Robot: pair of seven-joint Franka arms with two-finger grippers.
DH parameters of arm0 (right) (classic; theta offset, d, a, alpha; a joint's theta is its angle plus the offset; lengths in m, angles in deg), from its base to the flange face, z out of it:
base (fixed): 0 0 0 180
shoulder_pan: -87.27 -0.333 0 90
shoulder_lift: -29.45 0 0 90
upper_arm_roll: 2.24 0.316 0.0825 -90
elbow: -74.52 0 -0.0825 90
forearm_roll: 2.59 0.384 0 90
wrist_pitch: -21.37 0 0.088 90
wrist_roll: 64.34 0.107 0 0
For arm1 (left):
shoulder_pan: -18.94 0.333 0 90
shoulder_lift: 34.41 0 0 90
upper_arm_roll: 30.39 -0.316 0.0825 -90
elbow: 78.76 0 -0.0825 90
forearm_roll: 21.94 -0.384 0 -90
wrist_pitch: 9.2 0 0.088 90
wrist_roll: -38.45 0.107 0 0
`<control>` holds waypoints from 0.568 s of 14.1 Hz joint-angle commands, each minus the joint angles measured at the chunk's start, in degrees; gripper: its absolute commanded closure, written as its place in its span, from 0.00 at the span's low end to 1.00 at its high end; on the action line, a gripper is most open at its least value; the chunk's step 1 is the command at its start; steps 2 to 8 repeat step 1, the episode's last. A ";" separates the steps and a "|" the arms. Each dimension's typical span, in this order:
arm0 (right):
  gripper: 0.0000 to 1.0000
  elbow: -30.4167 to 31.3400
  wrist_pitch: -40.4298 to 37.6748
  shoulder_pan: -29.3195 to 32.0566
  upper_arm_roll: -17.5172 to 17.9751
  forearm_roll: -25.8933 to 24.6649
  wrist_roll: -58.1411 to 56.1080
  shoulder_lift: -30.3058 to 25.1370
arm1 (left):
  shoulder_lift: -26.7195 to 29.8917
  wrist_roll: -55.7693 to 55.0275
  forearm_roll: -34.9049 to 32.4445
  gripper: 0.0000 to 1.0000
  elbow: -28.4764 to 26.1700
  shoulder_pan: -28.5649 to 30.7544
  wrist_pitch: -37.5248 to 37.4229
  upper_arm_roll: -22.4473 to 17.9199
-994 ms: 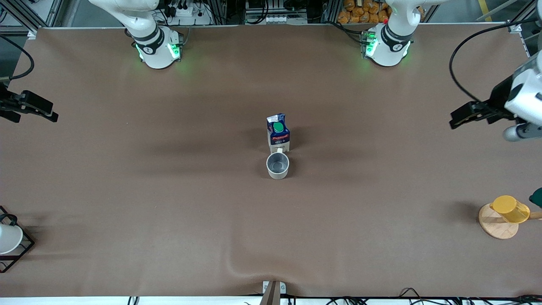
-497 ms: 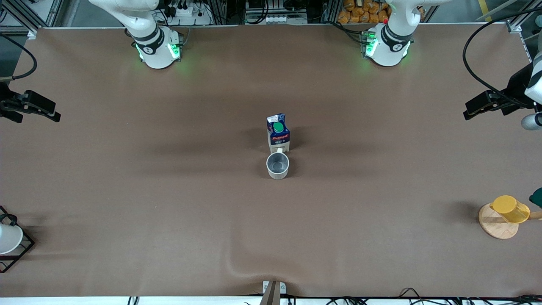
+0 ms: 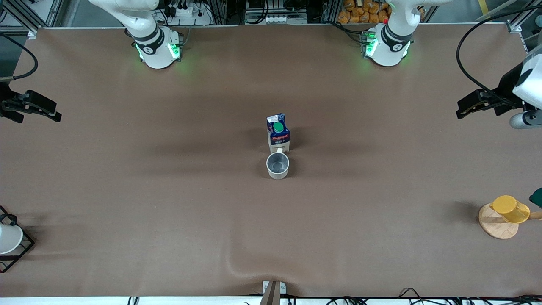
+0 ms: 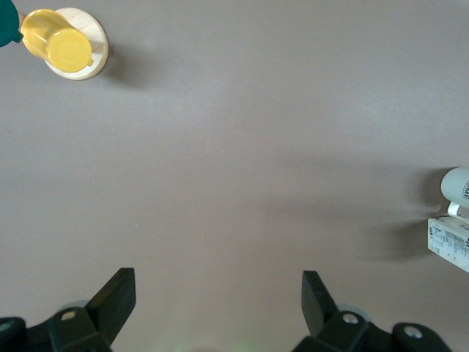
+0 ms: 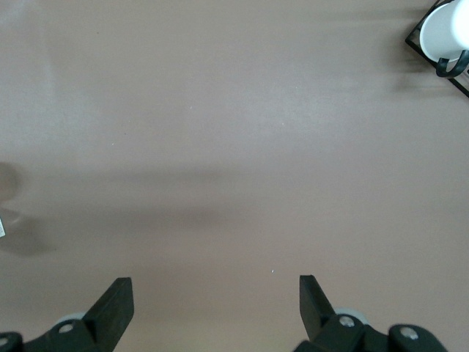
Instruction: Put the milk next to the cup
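The milk (image 3: 278, 132), a dark blue carton with a green cap, stands upright at the table's middle. The cup (image 3: 277, 165), a beige mug with a grey inside, stands right beside it, nearer to the front camera, its handle toward the carton. Both show at the edge of the left wrist view, the milk (image 4: 448, 242) and the cup (image 4: 456, 187). My left gripper (image 3: 462, 108) is open and empty over the left arm's end of the table (image 4: 218, 293). My right gripper (image 3: 53, 115) is open and empty over the right arm's end (image 5: 216, 297).
A yellow cup (image 3: 510, 208) hangs on a round-based wooden mug stand at the left arm's end, near the front camera. A white cup in a black wire rack (image 3: 8, 239) stands at the right arm's end.
My left gripper has drawn back toward the left arm's end of the table and risen a little. The right gripper, milk and cup have barely moved.
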 commanded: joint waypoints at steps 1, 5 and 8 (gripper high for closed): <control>0.00 0.50 -0.07 0.44 0.51 -0.48 -0.59 -0.53 | 1.14 1.32 -0.29 0.00 -0.29 -0.76 -1.62 -0.25; 0.00 0.50 -0.07 0.44 0.51 -0.48 -0.59 -0.53 | 1.14 1.32 -0.29 0.00 -0.29 -0.76 -1.62 -0.25; 0.00 0.50 -0.07 0.44 0.51 -0.48 -0.59 -0.53 | 1.14 1.32 -0.29 0.00 -0.29 -0.76 -1.62 -0.25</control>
